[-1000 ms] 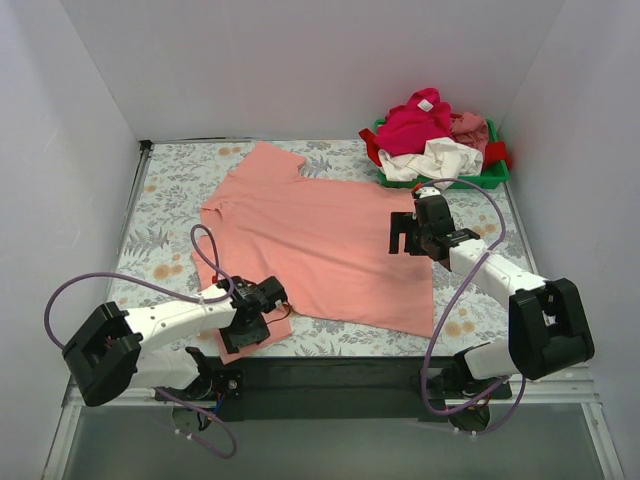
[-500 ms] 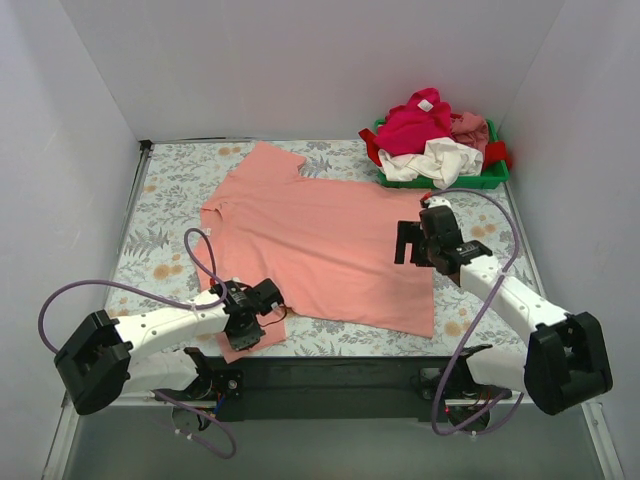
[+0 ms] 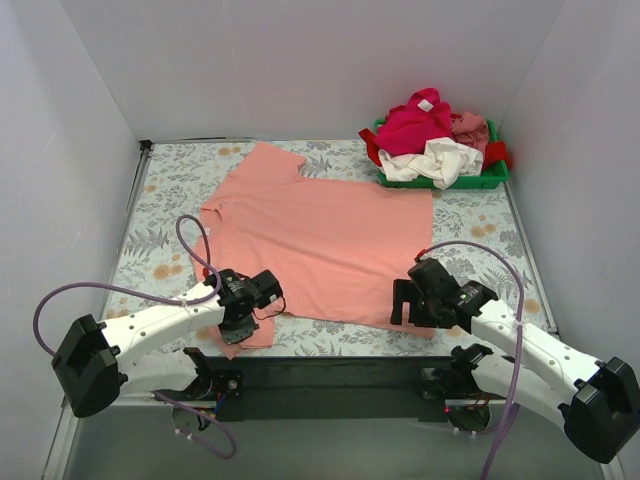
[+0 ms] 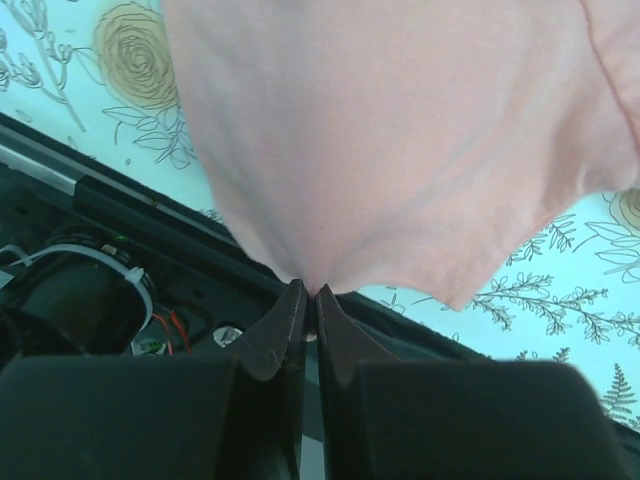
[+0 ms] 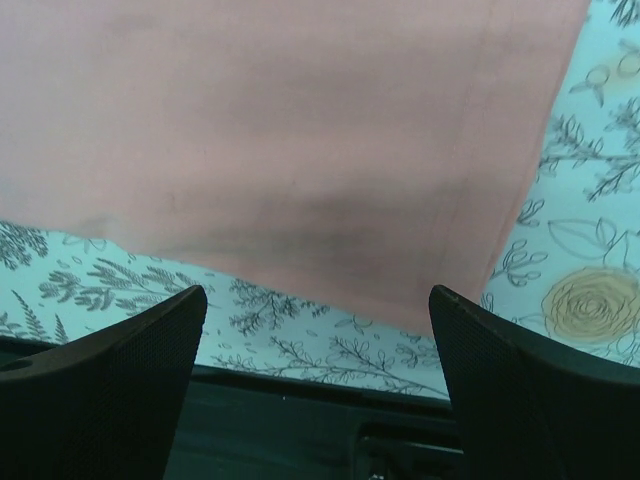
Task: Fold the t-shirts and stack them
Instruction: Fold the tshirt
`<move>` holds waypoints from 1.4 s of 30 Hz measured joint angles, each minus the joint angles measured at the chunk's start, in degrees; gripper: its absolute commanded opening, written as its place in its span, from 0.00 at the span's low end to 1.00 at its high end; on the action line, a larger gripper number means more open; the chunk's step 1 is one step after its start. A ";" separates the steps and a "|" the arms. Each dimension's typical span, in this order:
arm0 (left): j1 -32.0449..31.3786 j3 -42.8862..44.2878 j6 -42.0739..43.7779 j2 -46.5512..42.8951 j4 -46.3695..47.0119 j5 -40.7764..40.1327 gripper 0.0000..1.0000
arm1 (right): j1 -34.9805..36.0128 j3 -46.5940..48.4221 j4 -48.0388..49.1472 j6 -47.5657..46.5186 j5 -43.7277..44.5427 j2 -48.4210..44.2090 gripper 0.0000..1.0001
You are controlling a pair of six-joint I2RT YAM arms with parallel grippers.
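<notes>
A salmon-pink t-shirt (image 3: 320, 240) lies spread flat on the floral table cover. My left gripper (image 3: 238, 325) is at its near left sleeve and is shut on the sleeve's edge (image 4: 308, 275), the cloth pulled to a point between the jaws (image 4: 309, 298). My right gripper (image 3: 408, 303) is open over the shirt's near right hem corner (image 5: 440, 300), jaws wide apart, holding nothing. Magenta (image 3: 415, 120), white (image 3: 435, 160), red and dusty pink shirts are heaped in the tray at the back right.
The green tray (image 3: 495, 178) stands at the back right corner. White walls enclose the table on three sides. The black base rail (image 3: 330, 375) runs along the near edge, just below both grippers.
My right gripper has moved from the shirt's right edge down to its near right corner. My left gripper has shifted slightly left and up, and has closed on the sleeve.
</notes>
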 measured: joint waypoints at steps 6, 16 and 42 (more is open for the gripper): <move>0.00 1.27 0.00 -5.70 -3.89 -0.31 0.00 | 1.57 -2.64 -3.67 5.40 -1.16 -1.84 0.96; 0.00 1.07 0.00 -5.51 -3.39 0.37 0.00 | 1.57 -3.74 -4.52 11.69 -0.44 -5.31 0.90; 0.00 -0.17 0.00 -8.79 -0.07 -1.36 0.00 | 1.62 -6.67 2.08 20.04 2.99 -2.78 0.52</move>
